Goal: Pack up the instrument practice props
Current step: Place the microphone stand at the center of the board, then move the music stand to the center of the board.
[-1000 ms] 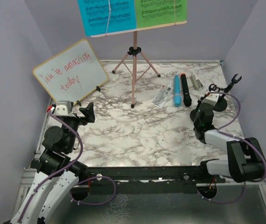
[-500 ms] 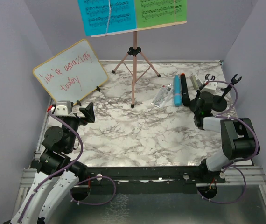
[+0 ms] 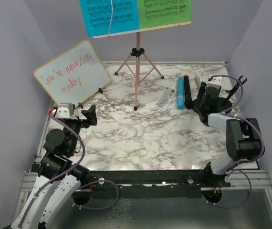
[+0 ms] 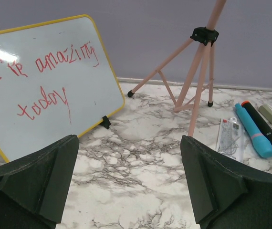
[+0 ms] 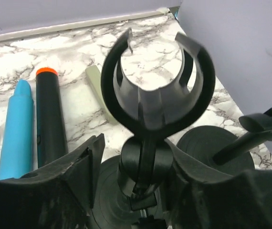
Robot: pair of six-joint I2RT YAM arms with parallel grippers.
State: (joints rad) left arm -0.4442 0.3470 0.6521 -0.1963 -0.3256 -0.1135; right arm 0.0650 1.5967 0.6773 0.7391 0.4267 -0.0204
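Observation:
The pink tripod music holder [image 3: 136, 71] stands at the back with a blue sheet [image 3: 108, 16] and a green sheet [image 3: 164, 12] on its tray. A blue microphone [image 3: 180, 93] and a black microphone [image 3: 187, 90] lie side by side on the right. My right gripper [image 5: 137, 148] is open astride the stem of a black mic holder [image 5: 157, 86], with a gap at the left finger. The second mic holder [image 5: 207, 143] stands just to its right. My left gripper [image 4: 129, 167] is open over bare marble at the near left.
A yellow-framed whiteboard [image 3: 71, 71] with red writing leans at the back left. A clear plastic packet [image 3: 166, 98] lies left of the microphones. A small pale block [image 5: 98, 86] lies behind the mic holder. Purple walls close in the table on three sides.
My right arm has swung toward the back right, carrying the mic holder next to the other one. Its jaws have parted. The left arm has not moved.

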